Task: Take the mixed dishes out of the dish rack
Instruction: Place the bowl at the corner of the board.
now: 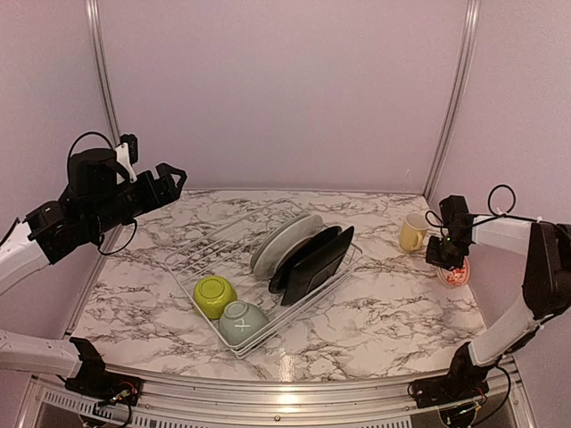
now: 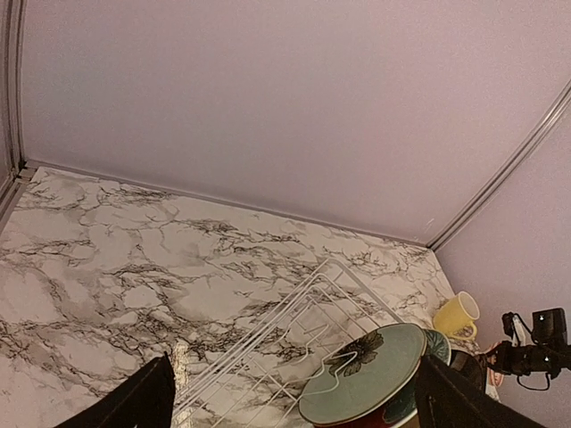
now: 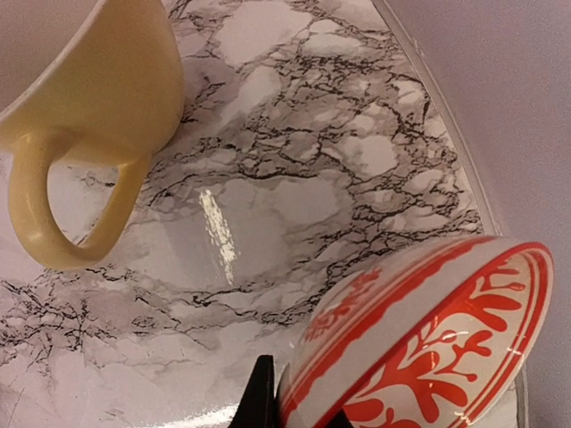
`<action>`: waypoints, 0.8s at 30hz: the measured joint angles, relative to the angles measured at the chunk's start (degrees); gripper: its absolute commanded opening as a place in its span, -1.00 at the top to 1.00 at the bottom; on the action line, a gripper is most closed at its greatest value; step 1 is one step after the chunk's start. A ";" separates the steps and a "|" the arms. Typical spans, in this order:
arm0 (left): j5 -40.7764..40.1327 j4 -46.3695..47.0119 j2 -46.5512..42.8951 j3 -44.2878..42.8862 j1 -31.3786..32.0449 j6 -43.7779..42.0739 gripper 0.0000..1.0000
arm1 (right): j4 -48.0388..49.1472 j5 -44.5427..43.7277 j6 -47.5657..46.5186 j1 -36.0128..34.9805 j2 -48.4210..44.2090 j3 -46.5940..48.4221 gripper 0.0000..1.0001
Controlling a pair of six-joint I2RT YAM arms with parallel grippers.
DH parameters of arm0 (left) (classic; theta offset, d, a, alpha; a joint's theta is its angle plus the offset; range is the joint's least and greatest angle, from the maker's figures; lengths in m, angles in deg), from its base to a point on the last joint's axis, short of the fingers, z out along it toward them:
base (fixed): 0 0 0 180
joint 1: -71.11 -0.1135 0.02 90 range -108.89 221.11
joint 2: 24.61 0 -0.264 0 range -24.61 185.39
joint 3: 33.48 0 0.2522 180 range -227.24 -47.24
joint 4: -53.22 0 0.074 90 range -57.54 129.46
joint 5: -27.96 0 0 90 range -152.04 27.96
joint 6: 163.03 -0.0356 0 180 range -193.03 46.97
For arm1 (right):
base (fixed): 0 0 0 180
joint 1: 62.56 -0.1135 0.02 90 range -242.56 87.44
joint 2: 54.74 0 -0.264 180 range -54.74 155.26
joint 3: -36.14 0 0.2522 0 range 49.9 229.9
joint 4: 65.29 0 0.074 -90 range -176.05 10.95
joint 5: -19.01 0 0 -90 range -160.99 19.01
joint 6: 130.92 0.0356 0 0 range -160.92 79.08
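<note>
Top external view shows the left gripper (image 1: 171, 178) raised with fingers spread wide, and the right gripper (image 1: 443, 254) pinching the rim of the tilted small white red-patterned bowl (image 1: 456, 275) near the pale yellow mug (image 1: 412, 233), both right of the dish rack (image 1: 214, 239).

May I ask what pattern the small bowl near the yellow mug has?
White with red bands and sprigs; the small bowl shows best in the right wrist view.
</note>
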 measured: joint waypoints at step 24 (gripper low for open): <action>0.63 -2.34 -2.03 2.03 0.00 1.49 -0.98 | -0.79 -0.48 -3.13 -0.09 -0.20 2.01 0.23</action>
